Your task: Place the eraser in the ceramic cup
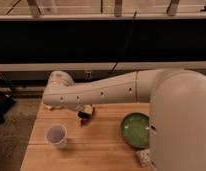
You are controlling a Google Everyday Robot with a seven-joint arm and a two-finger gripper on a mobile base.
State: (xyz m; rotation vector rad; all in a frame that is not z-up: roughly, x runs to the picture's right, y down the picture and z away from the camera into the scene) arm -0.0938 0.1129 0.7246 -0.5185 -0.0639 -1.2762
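Note:
The white ceramic cup [56, 135] stands upright on the wooden table [96, 150] at the front left. My gripper [86, 112] hangs under the forearm well above the table, to the right of the cup and a little behind it. It sits right over a reddish-brown oblong object [85, 119]. A dark patch shows at the gripper, and I cannot tell whether it is the black eraser. The eraser does not show anywhere else on the table.
A green plate [136, 130] lies on the right of the table. A white speckled block [144, 158] sits at the front right edge. My big white arm [111, 90] spans the back of the table and hides what lies behind it.

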